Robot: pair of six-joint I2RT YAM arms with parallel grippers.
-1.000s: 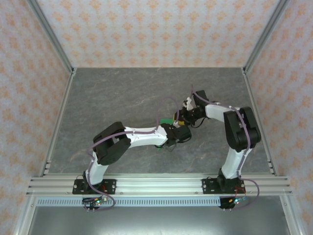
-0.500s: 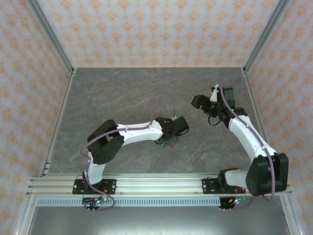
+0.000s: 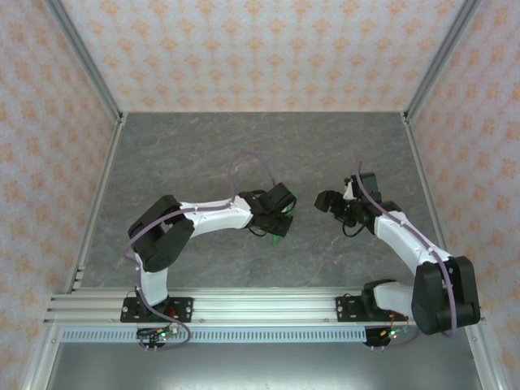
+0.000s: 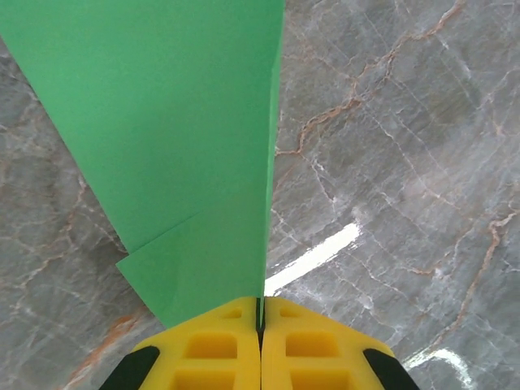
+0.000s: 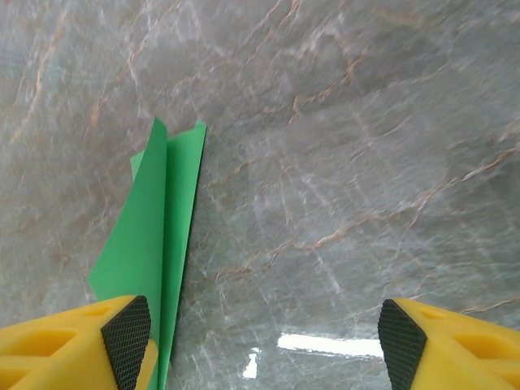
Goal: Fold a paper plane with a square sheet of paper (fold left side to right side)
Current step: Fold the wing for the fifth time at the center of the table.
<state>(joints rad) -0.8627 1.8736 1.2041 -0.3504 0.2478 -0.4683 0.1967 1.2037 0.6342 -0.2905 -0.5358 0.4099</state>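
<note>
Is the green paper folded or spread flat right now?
Folded. The paper shows layered flaps and a crease line, narrowed to a slim wedge, its edge pinched in the shut left claw.

The green paper is plain, unmarked and folded into a long, narrow, layered shape. One end is pinched in the left gripper, whose yellow fingers are pressed together on it. A straight creased edge runs directly away from the gripper, and a broad panel fans out to the left of that edge, with a small triangular flap just beside the gripper. At the end farthest from the gripper, the overlapping layers finish in two short points
</note>
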